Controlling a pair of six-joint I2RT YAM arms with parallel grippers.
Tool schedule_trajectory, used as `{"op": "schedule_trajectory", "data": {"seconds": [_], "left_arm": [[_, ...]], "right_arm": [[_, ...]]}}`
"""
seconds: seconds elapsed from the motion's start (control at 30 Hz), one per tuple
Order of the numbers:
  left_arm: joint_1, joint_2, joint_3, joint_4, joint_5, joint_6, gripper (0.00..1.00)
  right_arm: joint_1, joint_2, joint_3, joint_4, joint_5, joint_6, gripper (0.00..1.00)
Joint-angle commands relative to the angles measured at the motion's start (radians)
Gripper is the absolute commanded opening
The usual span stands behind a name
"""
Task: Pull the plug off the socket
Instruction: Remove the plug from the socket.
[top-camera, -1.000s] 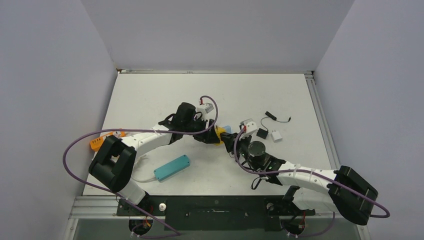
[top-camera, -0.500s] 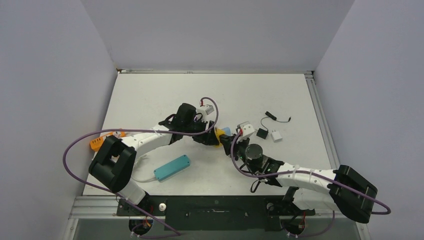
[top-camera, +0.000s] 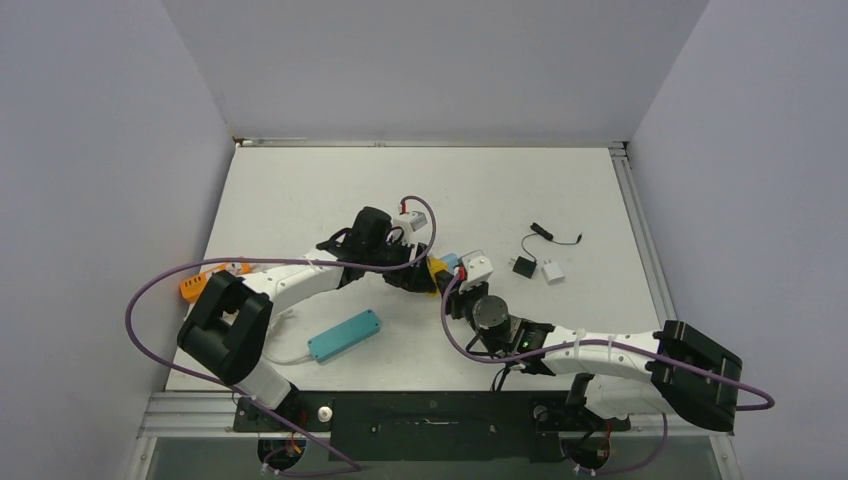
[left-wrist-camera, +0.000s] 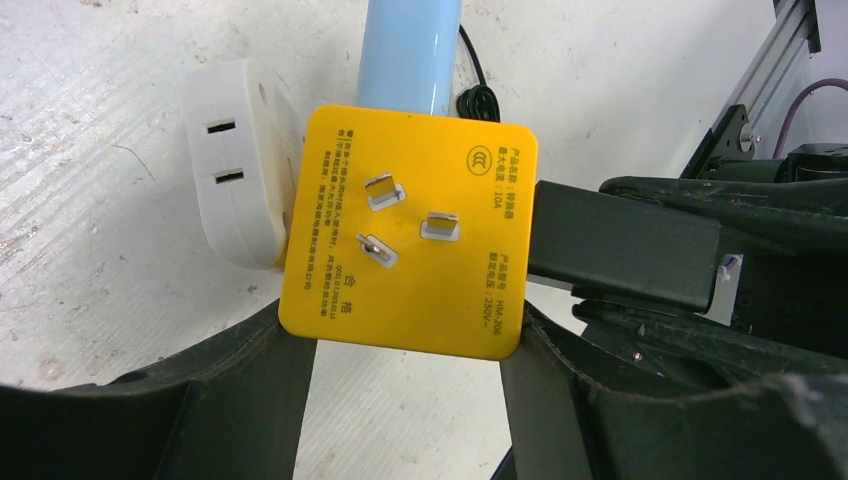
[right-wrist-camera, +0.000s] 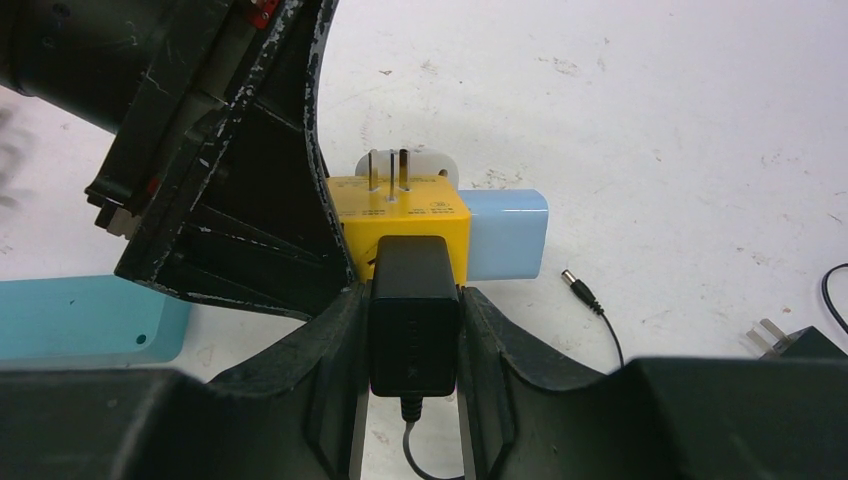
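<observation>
A yellow cube socket (left-wrist-camera: 410, 230) with three metal prongs on its face sits between my left gripper's (left-wrist-camera: 405, 350) fingers, which are shut on its sides. A black plug (right-wrist-camera: 414, 310) is seated in the socket's (right-wrist-camera: 400, 220) side, and my right gripper (right-wrist-camera: 414, 330) is shut on it. A white plug (left-wrist-camera: 235, 175) and a light blue plug (left-wrist-camera: 405, 55) are also stuck in the socket. In the top view both grippers meet at the socket (top-camera: 437, 270) in the middle of the table.
A teal power strip (top-camera: 344, 335) lies near the front left, with an orange object (top-camera: 200, 282) beyond it at the left edge. A black adapter (top-camera: 523, 266), a white adapter (top-camera: 552, 271) and a thin black cable (top-camera: 555, 238) lie to the right.
My right arm's wrist has swung to the left and closer to the left gripper. The socket has shifted slightly left. Both grips are unchanged.
</observation>
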Motion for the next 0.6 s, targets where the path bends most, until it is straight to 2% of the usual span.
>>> {"op": "schedule_trajectory", "data": {"seconds": [0.0,0.23,0.47,0.57], "left_arm": [[-0.002,-0.026,0.015,0.012,-0.029,0.021,0.00],[-0.002,-0.045,0.018,-0.003,-0.045,0.043,0.00],[-0.002,-0.035,0.022,-0.006,-0.045,0.043,0.00],[-0.002,-0.033,0.024,-0.017,-0.065,0.044,0.00]], "right_arm": [[-0.020,-0.030,0.036,0.083,-0.011,0.002,0.05],[-0.244,-0.081,-0.019,0.104,-0.277,0.162,0.05],[-0.255,-0.076,-0.012,0.096,-0.299,0.153,0.05],[-0.223,-0.076,-0.004,0.086,-0.255,0.132,0.05]]}}
